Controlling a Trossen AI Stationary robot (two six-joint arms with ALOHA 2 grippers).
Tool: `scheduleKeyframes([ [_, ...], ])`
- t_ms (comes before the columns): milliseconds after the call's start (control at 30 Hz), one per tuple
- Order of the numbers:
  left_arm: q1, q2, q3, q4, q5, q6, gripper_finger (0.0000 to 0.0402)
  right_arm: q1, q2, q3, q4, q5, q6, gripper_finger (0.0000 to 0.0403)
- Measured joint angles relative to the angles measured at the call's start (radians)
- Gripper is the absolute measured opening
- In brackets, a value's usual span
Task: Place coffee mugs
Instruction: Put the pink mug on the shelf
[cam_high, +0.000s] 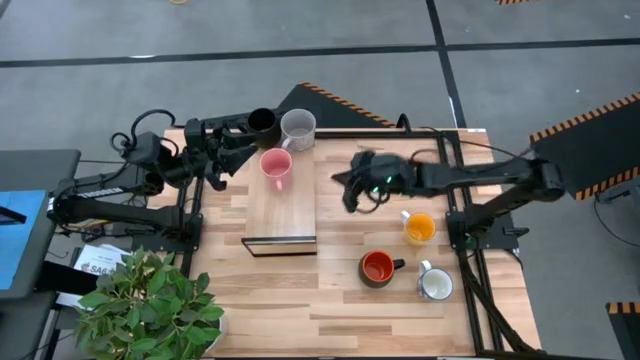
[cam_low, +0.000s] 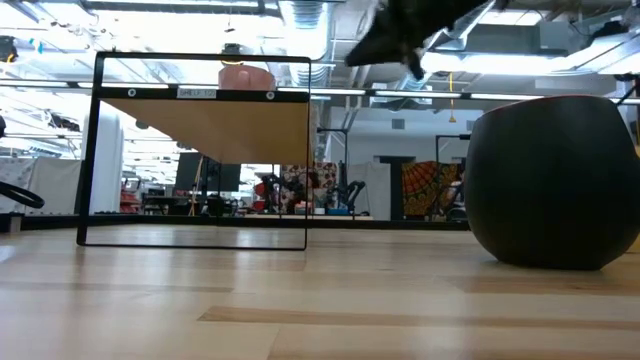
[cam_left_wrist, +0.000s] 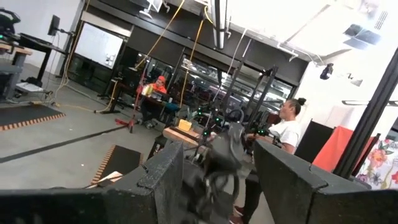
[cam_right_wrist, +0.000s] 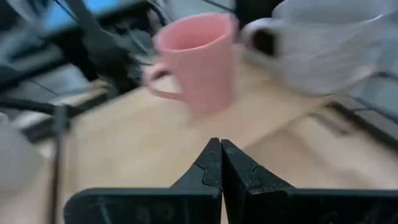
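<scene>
On the wooden table (cam_high: 330, 300), right end effector (cam_high: 349, 196) closed, empty; left end effector (cam_high: 222, 160) open; no writing readable.

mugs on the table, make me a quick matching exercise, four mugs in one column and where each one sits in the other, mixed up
Column 1
1. pink mug
2. white mug
3. black mug
4. orange-yellow mug

Column 2
a. nearest the table's front right corner
b. on the raised wooden shelf, in front of the pale grey mug
c. on the table, right of the shelf, behind the red-orange mug
d. back of the shelf, left of the pale grey mug

Pairs: 1-b, 2-a, 3-d, 4-c
</scene>
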Motion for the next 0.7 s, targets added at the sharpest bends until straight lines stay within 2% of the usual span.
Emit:
scheduleKeyframes([
  [67, 0.000, 0.000, 0.000, 0.000, 0.000, 0.000, 0.0180, 0.028, 0.076, -0.010, 0.128, -0.004, 0.039, 0.0018],
  [167, 0.000, 0.000, 0.000, 0.000, 0.000, 0.000, 0.0180, 0.044, 0.213, 0.067, 0.180, -0.006, 0.051, 0.0018],
  [300, 0.000, 0.000, 0.000, -0.002, 0.000, 0.000, 0.0180, 0.018, 0.349, 0.217, 0.107, 0.000, 0.029, 0.0018],
  [433, 0.000, 0.000, 0.000, -0.003, 0.000, -0.001, 0.0180, -0.015, 0.429, 0.341, 0.008, 0.008, -0.021, 0.0018],
  [700, 0.000, 0.000, 0.000, -0.002, 0.000, -0.002, 0.0180, -0.041, 0.531, 0.477, -0.054, -0.001, -0.093, 0.0017],
])
